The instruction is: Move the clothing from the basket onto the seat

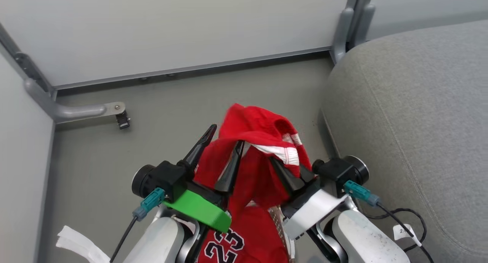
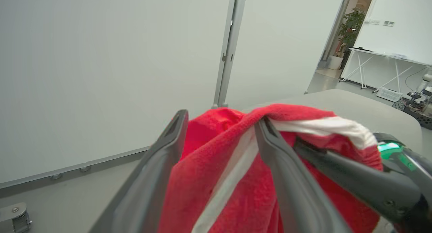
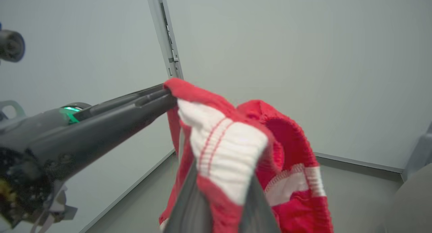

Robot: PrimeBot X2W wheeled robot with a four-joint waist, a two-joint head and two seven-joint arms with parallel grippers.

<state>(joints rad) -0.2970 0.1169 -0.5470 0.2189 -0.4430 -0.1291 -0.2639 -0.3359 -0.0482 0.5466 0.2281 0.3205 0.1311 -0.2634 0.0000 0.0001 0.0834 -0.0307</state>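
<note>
Head view: the red shorts (image 1: 263, 129) hang in the air beside the grey seat (image 1: 411, 103). The right hand (image 1: 291, 171) pinches their waistband. The left hand (image 1: 222, 143) has cloth between its spread fingers; it does not grip. Best to swing the right hand further right, well over the seat, then let go.

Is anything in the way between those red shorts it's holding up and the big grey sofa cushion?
Nothing visible: only bare floor separates the red white-striped shorts from the grey fabric seat.

Fuzzy, matt red cloth shorts (image 1: 255, 125), ribbed white trim; at three o'clock, coarse grey woven-fabric seat (image 1: 411, 103); seven o'clock, smooth green plastic bracket (image 1: 198, 209).
</note>
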